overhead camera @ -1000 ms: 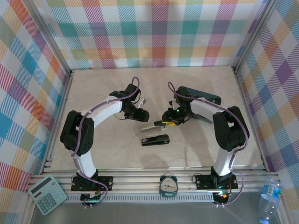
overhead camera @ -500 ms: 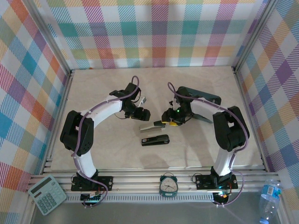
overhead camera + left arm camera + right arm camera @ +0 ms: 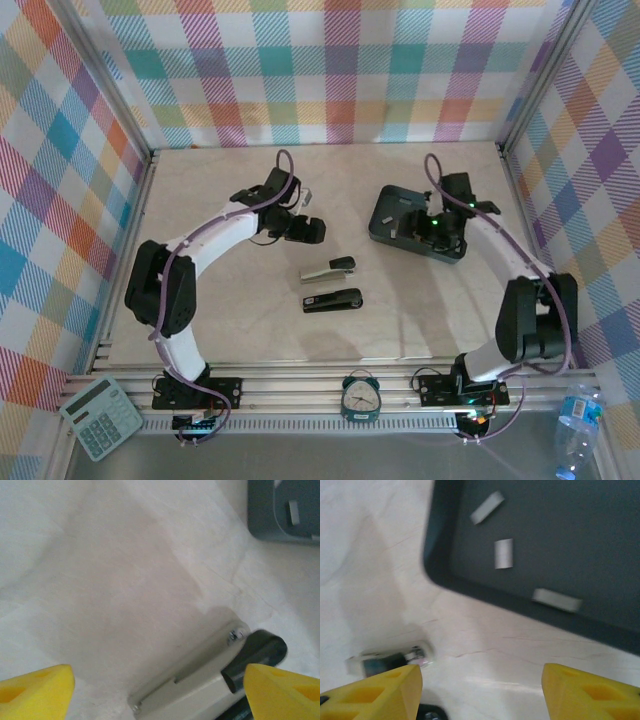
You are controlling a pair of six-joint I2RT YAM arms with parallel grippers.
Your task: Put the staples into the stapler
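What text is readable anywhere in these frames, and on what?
Nothing can be quoted.
Clock: face numerals too small to read.
Calculator: keys and display too small to read.
Bottle: label blurred, unreadable.
Beige stapler, black stapler, dark tray: no markings readable.

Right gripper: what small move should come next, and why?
Probably advance and lower the right gripper onto the middle strip of staples: its jaws stand open and empty, and three strips lie loose in the dark tray just ahead.
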